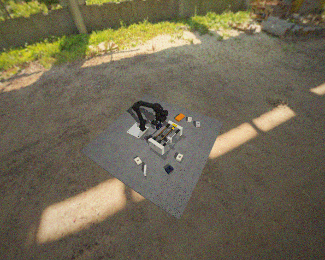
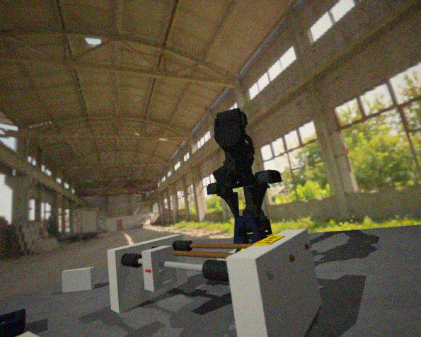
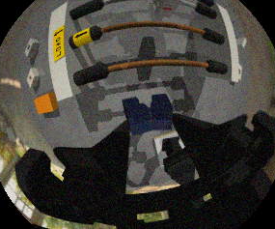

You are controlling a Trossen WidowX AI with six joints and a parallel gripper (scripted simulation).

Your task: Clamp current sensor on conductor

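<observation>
The dark blue open split-core sensor (image 1: 158, 125) (image 2: 243, 229) (image 3: 149, 117) is off the table, with its open jaws up. My gripper (image 3: 151, 120) is shut on it, beside the rack on the arm's side. The conductor marked LOAD (image 2: 203, 254) (image 3: 149, 24) is the middle one, copper with a yellow arrow band (image 1: 172, 128) (image 3: 86, 37) at one end. The yellow LOAD label (image 1: 175, 125) (image 2: 272, 240) (image 3: 59, 43) is on the white end plate. Another copper conductor (image 3: 149, 62) lies between the sensor and it. No red mark shows on the sensor in the exterior view; its arrow is not readable.
The rack's far end plate (image 1: 156, 146) (image 2: 113, 282) (image 3: 231, 42) is white. A white block with a red arrow (image 2: 159, 268) sits round the grey conductor. An orange block (image 1: 179, 117) (image 3: 45, 102), several small white blocks (image 1: 179, 157) and a dark blue block (image 1: 169, 169) lie around the rack.
</observation>
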